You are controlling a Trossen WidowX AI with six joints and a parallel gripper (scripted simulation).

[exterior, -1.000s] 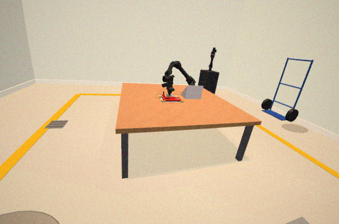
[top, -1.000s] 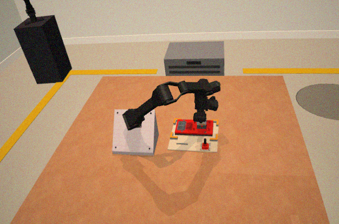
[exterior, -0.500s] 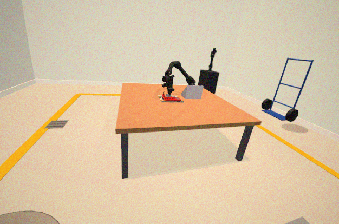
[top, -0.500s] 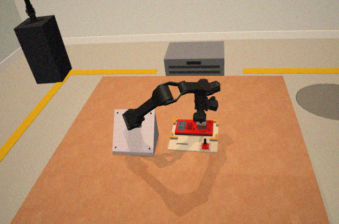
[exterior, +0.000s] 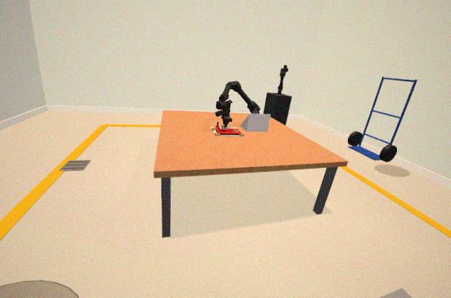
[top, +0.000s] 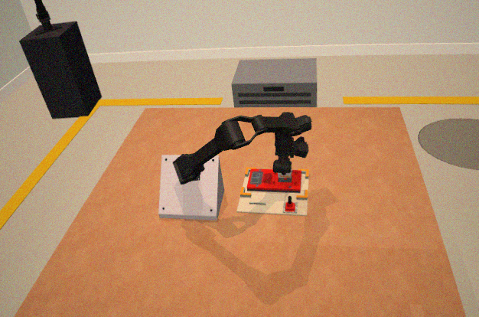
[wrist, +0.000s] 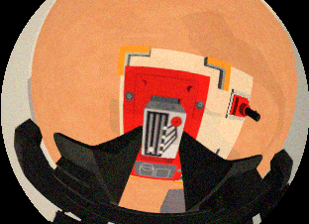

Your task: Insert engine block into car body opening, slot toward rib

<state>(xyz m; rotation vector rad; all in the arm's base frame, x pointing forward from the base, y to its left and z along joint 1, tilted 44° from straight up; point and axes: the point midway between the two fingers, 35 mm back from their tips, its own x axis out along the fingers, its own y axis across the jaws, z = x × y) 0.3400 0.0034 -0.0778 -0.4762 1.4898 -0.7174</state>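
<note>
The grey engine block (wrist: 163, 132) (top: 285, 174), with dark slots and a red round cap on top, is between the fingers of my gripper (wrist: 161, 132) (top: 284, 174) (exterior: 225, 126), which is shut on it. The block is over the opening in the red car body (wrist: 165, 81) (top: 274, 187) (exterior: 228, 132). A dark part of the opening shows beside the block in the wrist view. The block's underside and the rib are hidden, so its exact depth cannot be told. The car body lies on a cream board (top: 270, 208) (wrist: 218, 131) between orange corner brackets.
A red piece with a black upright peg (top: 289, 204) (wrist: 241, 107) stands on the board near the car body. A white wedge-shaped block (top: 166, 189) (exterior: 258, 123) stands beside the board, under the arm's base. All stand on the orange-brown table (top: 154, 266) (exterior: 254, 156).
</note>
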